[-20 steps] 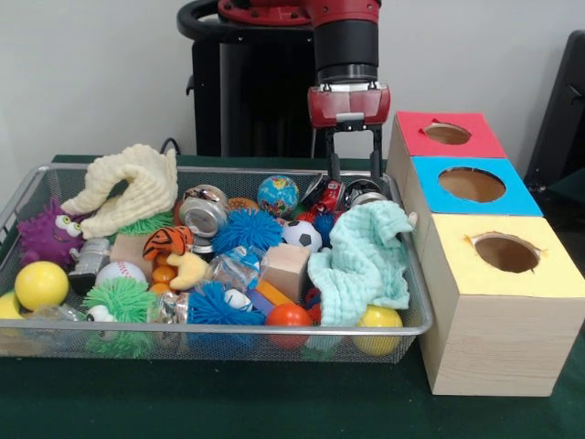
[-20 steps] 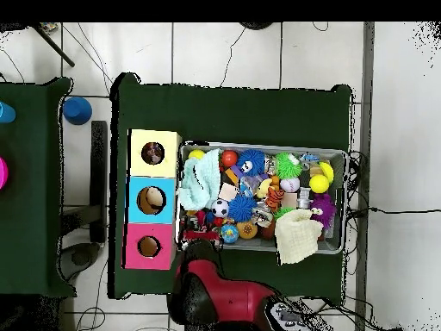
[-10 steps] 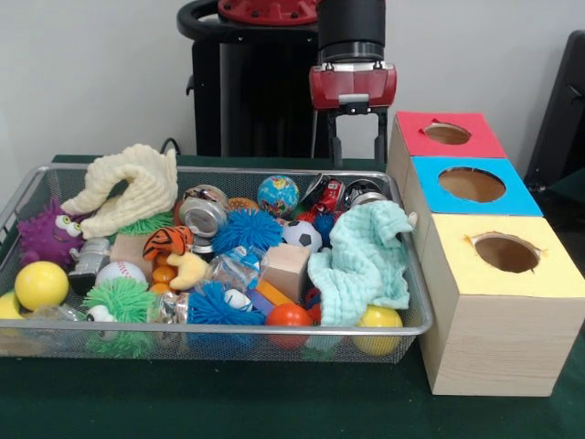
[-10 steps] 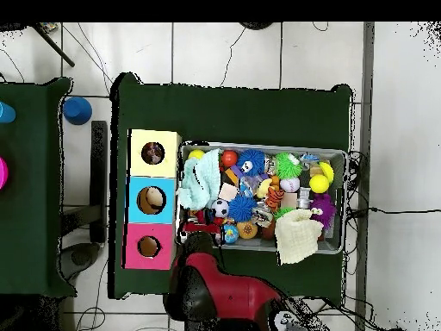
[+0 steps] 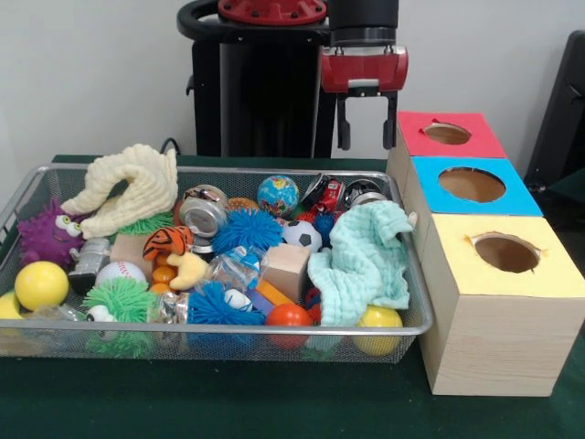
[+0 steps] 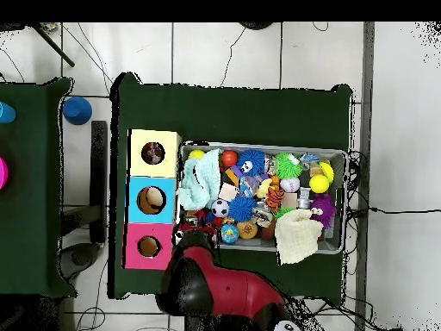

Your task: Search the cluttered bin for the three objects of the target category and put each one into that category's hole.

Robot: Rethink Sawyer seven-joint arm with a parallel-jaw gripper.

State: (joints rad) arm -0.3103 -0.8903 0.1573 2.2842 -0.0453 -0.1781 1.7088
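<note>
1. End effector (image 5: 366, 133), red body with two black fingers, hangs above the far right corner of the wire mesh bin (image 5: 210, 340), next to the red-topped box (image 5: 445, 134). Fingers are parted and nothing is between them: released, empty.
2. In the overhead view the red and black arm (image 6: 211, 289) covers the bin's corner nearest the pink-looking box (image 6: 148, 246); the end effector itself cannot be made out there.
3. Three wooden boxes stand in a row just beside the bin on the dark green surface (image 5: 274, 402): red top, blue top (image 5: 471, 186), yellow top (image 5: 505, 253), each with a round hole.
4. Overhead: something lies inside the blue box's hole (image 6: 151, 200) and inside the yellow box's hole (image 6: 153, 153); what they are cannot be told.
5. Bin contents, still cluttered: light green cloth (image 5: 363, 261) at the right end, draped over a yellow ball (image 5: 379, 319); cream knitted cloth (image 5: 128, 187) at the far left; small globe ball (image 5: 277, 194), soccer ball (image 5: 301, 235), baseball (image 5: 120, 273), orange ball (image 5: 289, 316), wooden block (image 5: 287, 269), blue spiky ball (image 5: 249, 229), purple fuzzy toy with eyes (image 5: 47, 232).
</note>
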